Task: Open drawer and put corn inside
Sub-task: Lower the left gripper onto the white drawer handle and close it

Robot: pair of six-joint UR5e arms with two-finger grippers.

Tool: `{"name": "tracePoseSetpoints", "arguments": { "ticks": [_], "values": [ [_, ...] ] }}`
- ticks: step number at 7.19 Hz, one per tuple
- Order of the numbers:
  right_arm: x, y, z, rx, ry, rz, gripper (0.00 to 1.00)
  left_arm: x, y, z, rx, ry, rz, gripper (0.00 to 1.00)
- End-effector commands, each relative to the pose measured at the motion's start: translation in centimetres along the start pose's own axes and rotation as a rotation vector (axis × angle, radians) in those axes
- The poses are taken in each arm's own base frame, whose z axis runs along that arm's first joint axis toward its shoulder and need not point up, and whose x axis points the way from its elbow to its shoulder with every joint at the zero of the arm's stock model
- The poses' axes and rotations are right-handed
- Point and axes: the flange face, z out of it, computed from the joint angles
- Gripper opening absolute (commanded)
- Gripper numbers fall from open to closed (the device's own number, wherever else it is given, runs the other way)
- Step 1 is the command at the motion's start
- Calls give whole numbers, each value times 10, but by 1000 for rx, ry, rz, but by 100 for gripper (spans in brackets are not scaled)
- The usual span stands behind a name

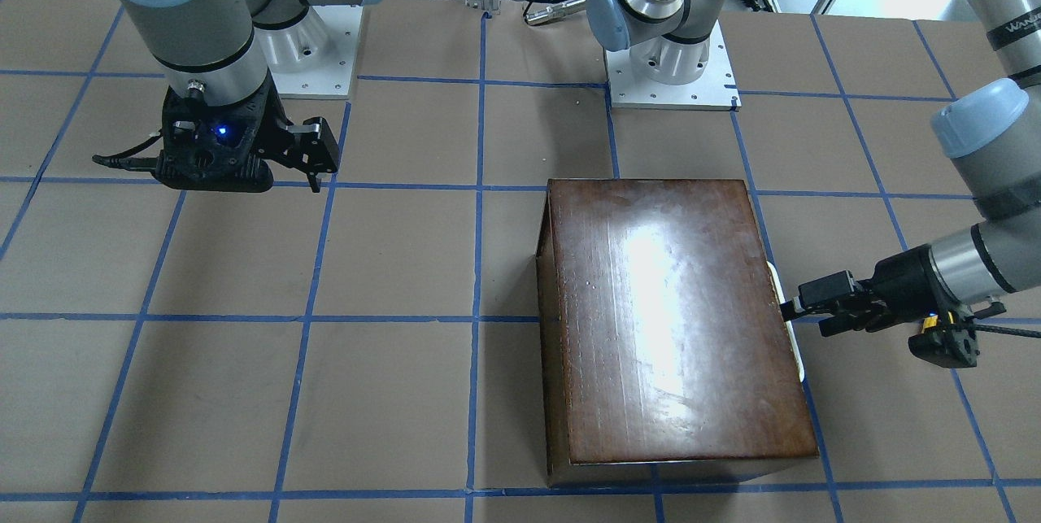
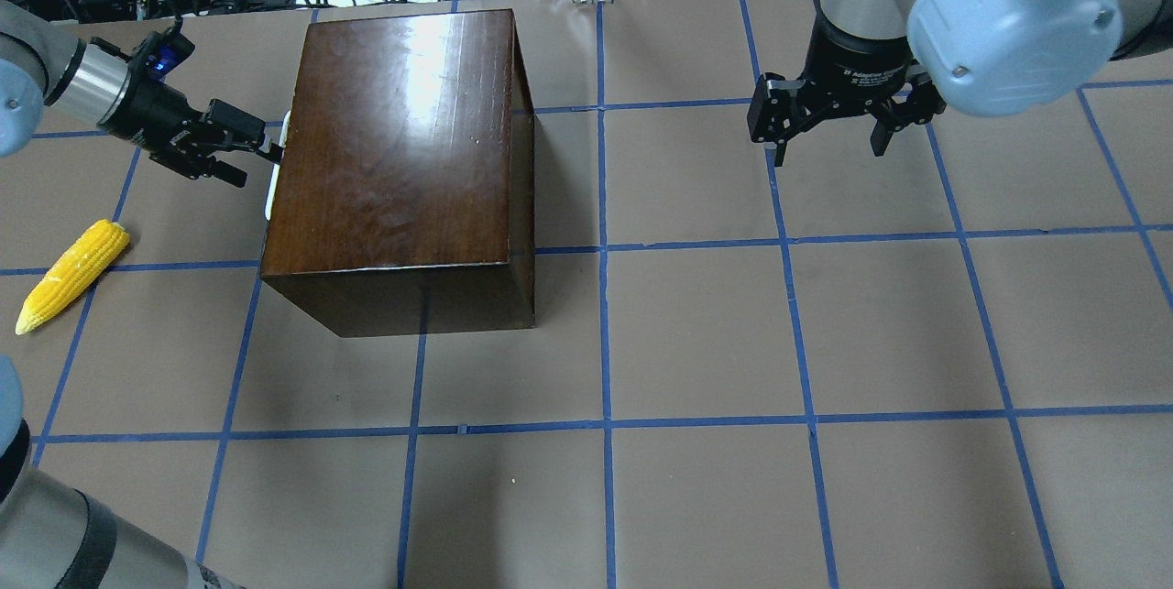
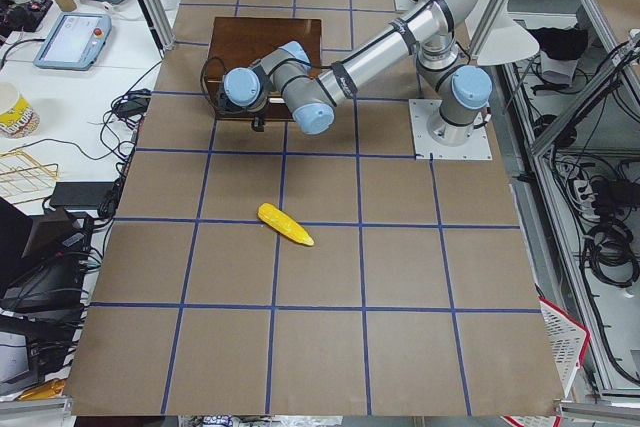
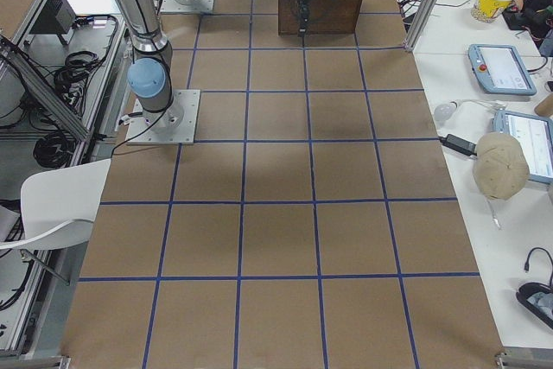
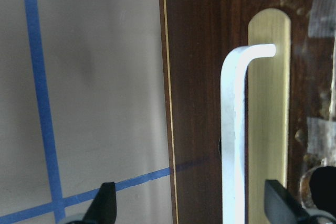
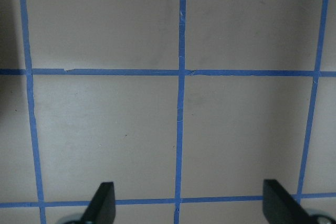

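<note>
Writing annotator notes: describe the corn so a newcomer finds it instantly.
Find the glossy dark-brown box on the robot's left half of the table. On the table past its handle side, where the left gripper is, lies the corn, nearer the robot than that gripper. It is the only yellow thing on the table: a tapered, kerneled cob touching nothing else.
</note>
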Motion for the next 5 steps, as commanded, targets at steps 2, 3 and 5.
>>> {"name": "tracePoseSetpoints", "arguments": {
  "ticks": [2,3,5],
  "values": [
    [0,0,0,-1,0,0,100,-8,0,14,-19,15,-13,100],
    [0,0,0,-1,0,0,100,-11,0,17,-23,18,-17,100],
    [0,0,0,1,0,0,100,-13,1,21,-31,22,-22,100]
  ]
}}
